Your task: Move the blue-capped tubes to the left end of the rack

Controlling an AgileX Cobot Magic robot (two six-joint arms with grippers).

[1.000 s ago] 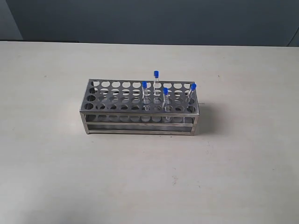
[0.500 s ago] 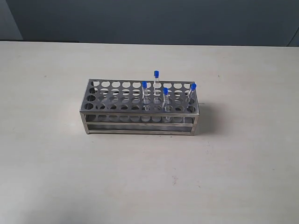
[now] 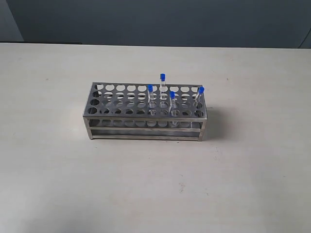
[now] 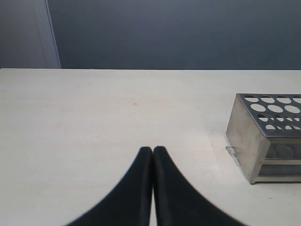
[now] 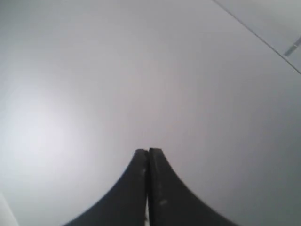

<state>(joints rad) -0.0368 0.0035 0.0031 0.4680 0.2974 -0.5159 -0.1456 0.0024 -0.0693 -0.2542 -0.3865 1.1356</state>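
The rack (image 3: 146, 127) stands mid-tabletop (image 3: 58, 184), its long side parallel to the near edge. Four tubes sit in its half toward the right edge: left tube (image 3: 150, 96), back tube (image 3: 163, 83), front tube (image 3: 172, 102), and the slightly tilted end tube (image 3: 199, 95).

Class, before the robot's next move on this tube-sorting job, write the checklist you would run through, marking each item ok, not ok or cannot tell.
1. All four tubes seated in the rack: ok, all in its right half.
2. Rack's left end free of tubes: ok.
3. Left end effector open for a grasp: not ok, shut.
4. Right end effector open: not ok, shut.
5. Right wrist camera sees the tubes: not ok, only a blank surface.
6. Either end effector near the tubes: cannot tell; neither shows in the exterior view.
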